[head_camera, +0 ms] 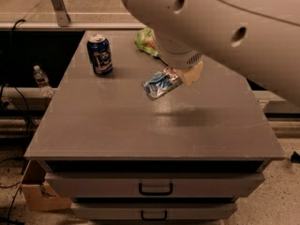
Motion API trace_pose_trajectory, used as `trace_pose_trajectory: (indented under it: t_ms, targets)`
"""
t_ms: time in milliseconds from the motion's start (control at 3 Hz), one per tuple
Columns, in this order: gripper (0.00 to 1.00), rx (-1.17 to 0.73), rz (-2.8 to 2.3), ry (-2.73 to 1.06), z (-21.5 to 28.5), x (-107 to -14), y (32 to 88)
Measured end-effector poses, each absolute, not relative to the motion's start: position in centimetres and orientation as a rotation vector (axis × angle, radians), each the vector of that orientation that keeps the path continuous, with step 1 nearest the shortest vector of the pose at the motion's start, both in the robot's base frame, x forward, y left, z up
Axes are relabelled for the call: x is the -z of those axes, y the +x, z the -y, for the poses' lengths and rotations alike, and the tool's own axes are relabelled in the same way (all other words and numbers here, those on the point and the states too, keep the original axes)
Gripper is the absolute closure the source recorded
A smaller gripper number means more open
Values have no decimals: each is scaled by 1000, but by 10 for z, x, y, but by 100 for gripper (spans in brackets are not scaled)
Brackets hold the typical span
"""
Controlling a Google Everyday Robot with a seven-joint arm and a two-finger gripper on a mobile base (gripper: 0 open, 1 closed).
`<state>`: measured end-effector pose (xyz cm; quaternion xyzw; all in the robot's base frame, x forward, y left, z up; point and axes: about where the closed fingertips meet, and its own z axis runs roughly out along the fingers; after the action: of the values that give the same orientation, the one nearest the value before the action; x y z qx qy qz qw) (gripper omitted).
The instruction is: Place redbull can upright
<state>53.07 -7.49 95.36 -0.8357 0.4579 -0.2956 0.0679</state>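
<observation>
You see the slim silver-and-light-blue drink can [160, 84] in the air above the middle of the grey desk [117, 125]. It is tilted strongly, and its free end points down and to the left. The hand [178, 75] is closed on the upper end of the can and carries it. So the lifting is done, I judge. What is left for you is to turn the can vertical, lower it to the desk and open the hand. The wider dark-blue can [100, 55] stands upright well apart on the left. A crumpled green bag [146, 41] lies behind.
</observation>
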Motion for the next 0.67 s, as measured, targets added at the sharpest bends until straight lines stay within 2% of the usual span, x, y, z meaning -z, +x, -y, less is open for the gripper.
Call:
trace_pose_trajectory:
  t_ms: [667]
  targets:
    - [100,1042,-973,-2582,96,-995,531]
